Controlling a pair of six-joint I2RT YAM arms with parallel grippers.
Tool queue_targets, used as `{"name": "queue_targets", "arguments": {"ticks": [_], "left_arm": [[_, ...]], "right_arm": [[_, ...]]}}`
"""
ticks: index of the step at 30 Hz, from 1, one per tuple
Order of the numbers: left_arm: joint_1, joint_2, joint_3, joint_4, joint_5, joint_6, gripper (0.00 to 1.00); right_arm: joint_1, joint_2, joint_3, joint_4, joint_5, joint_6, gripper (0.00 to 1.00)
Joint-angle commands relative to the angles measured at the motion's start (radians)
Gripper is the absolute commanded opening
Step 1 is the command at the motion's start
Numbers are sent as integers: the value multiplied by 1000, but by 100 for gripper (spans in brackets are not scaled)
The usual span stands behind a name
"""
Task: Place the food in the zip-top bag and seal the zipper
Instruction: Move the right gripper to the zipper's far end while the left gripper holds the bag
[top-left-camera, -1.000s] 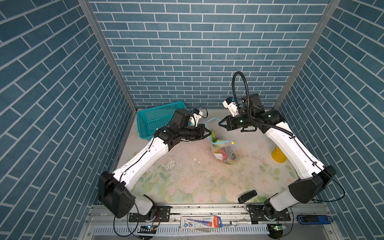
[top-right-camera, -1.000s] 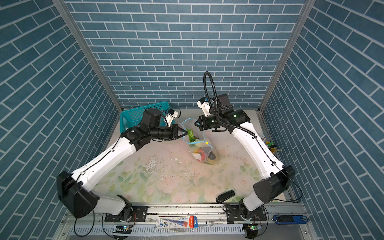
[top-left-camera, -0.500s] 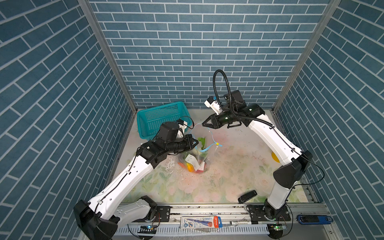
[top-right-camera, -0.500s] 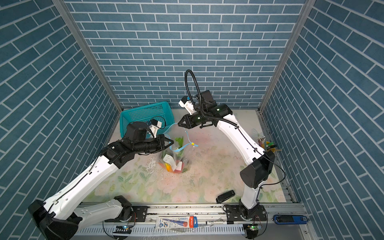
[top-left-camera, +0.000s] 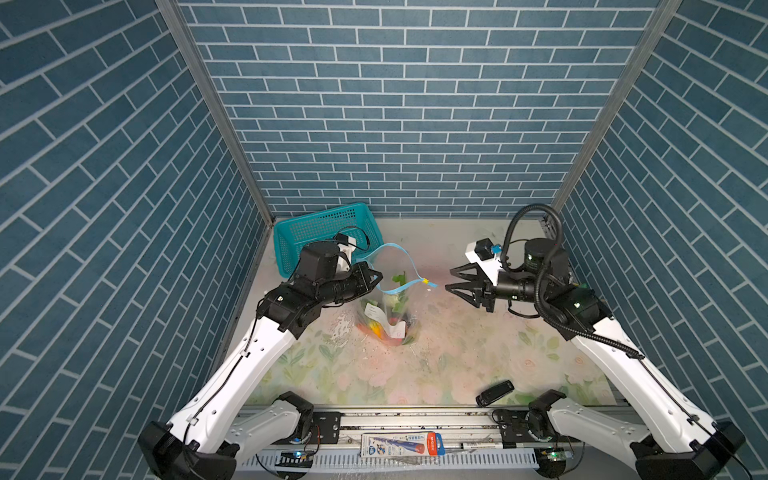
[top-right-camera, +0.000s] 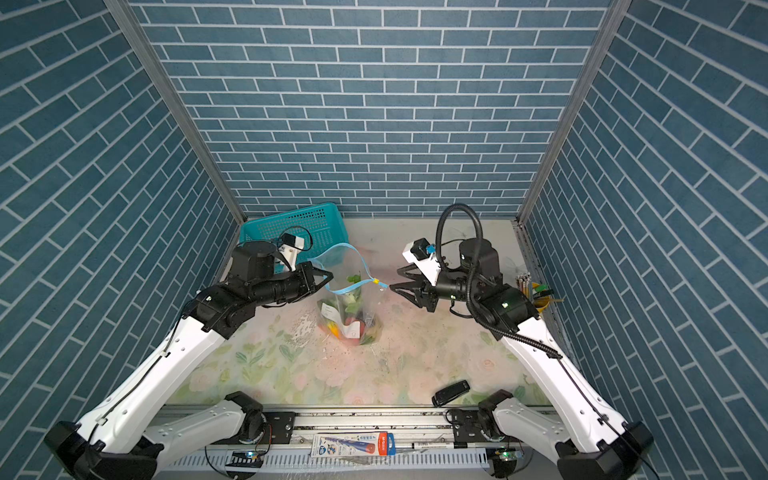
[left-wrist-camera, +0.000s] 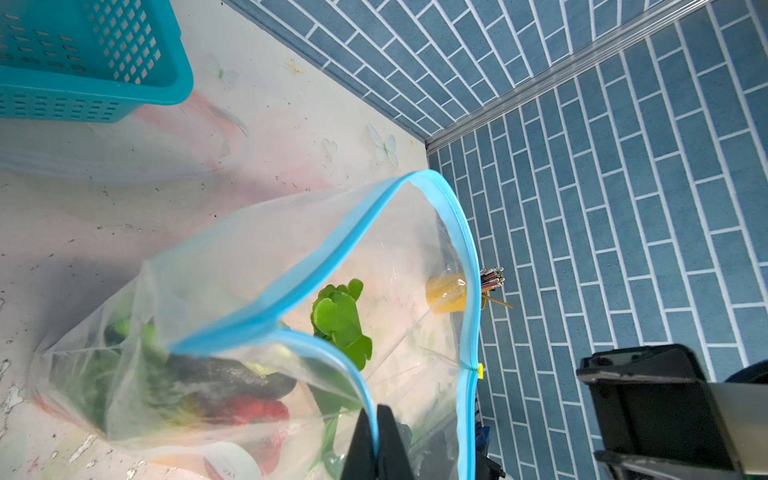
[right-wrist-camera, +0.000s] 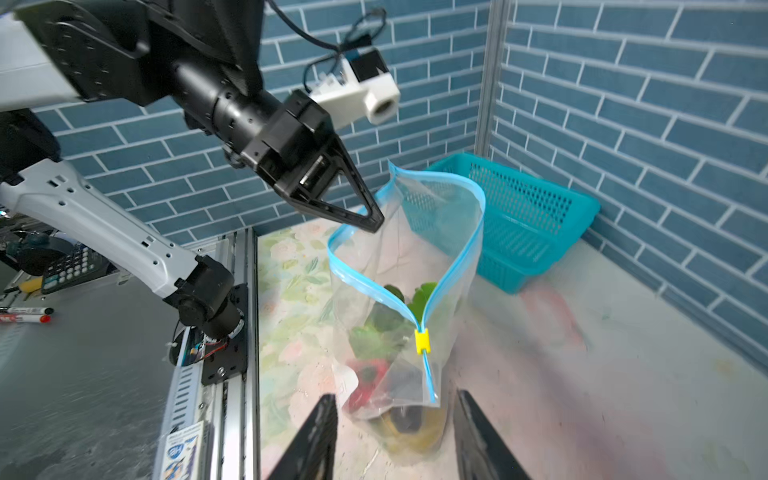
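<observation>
Left claw (top-left-camera: 379, 276) is closed, pinching one strip of the light blue zipper (right-wrist-camera: 461, 249), short of the end of the mouth farthest from the yellow slider tab (right-wrist-camera: 421, 341). The zip-top bag (top-left-camera: 390, 307) hangs from that grip. Its loaded bottom is down at the counter (top-left-camera: 457, 353), but blur there hides whether it rests on it. Right claw (top-left-camera: 449, 279) is open and holds nothing. Its jaws stand apart, just beside the slider end of the zipper and not touching it. Loading appears complete: the food (top-left-camera: 384, 326) is bunched in the bottom of the bag, and no loose piece shows on the counter in either top view. The left wrist view shows a green leafy piece (left-wrist-camera: 340, 316), a dark eggplant (left-wrist-camera: 232, 374) and a red pepper (left-wrist-camera: 253, 409) through the clear film, while the other pieces are too blurred to name. Sealing is not done: the slider tab sits near one end and the two blue strips bow wide apart along most of the mouth. The remaining step is judged to be gripping the slider tab and drawing it along the zipper toward the left claw. The teal mesh basket (top-left-camera: 328, 232) stands just behind the bag, with no food visible in the part shown. A yellow cup (top-right-camera: 539, 306) at the right wall holds thin sticks.
</observation>
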Motion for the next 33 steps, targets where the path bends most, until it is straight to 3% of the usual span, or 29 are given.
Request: {"name": "queue_targets", "arguments": {"ticks": [1, 5, 7, 17, 24, 28, 32, 33], "left_arm": [[5, -4, -22, 38, 30, -5, 0], [6, -10, -49, 66, 43, -14, 0], [6, -13, -54, 68, 45, -18, 0], [9, -37, -26, 30, 27, 3, 0], [12, -41, -27, 30, 27, 2, 0], [13, -48, -35, 30, 21, 4, 0], [13, -60, -35, 10, 11, 16, 0], [14, -62, -31, -1, 4, 27, 5]], "right_arm": [[-1, 6, -152, 347, -56, -52, 45], [-2, 44, -241, 500, -81, -79, 47], [-2, 83, -246, 563, -84, -21, 47], [-9, 186, -204, 533, -188, -1, 37], [-8, 190, -205, 528, -210, 10, 18], [-8, 179, -193, 518, -220, 19, 0], [-9, 165, -163, 460, -223, -21, 0], [-10, 162, -142, 420, -224, -48, 0]]}}
